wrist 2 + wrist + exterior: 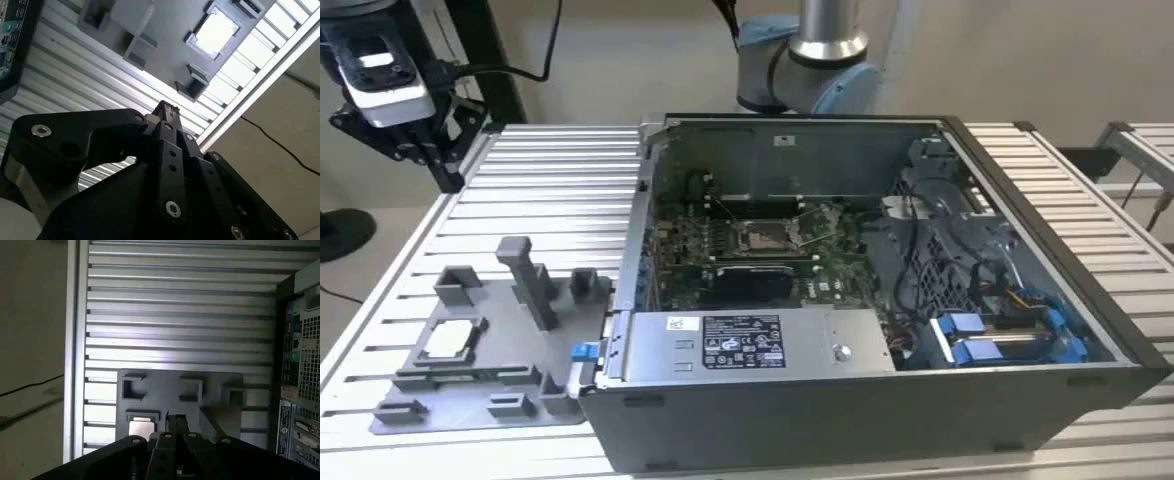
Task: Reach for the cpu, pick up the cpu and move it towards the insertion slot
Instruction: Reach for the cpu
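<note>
The gripper [165,106] has its two fingertips drawn together to a narrow point, and nothing is between them. It hangs in the air over the slatted metal table [175,315], touching nothing, with the grey plastic tray [160,382] below it. The cpu [450,340] lies flat in a square recess of this tray, on the side far from the computer case [854,420]. The case stands open just beside the tray. The insertion slot [767,237] sits inside it on the motherboard [834,262], well apart from the cpu.
</note>
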Motion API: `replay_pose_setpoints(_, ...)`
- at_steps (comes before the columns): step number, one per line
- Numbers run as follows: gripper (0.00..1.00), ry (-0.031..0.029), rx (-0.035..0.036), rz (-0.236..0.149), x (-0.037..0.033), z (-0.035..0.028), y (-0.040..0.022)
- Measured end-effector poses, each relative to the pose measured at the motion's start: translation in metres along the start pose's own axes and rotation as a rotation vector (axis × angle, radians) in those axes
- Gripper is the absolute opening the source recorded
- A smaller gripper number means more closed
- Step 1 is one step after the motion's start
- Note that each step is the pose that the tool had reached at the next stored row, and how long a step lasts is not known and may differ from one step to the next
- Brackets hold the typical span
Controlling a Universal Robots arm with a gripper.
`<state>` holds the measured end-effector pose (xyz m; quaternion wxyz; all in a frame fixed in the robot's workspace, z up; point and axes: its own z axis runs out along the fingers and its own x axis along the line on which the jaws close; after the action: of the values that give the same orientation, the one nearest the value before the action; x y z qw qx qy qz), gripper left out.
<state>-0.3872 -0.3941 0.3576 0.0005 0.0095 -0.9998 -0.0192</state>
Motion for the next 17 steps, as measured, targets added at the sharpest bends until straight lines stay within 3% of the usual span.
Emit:
replay_pose_setpoints(14,0.0,-0.0001,-0.0006,0.0,0.0001,0.0001,-0.0001)
replay_pose_setpoints(17,0.0,0.0001,-0.0004,0.0,0.0048,0.0001,-0.0021)
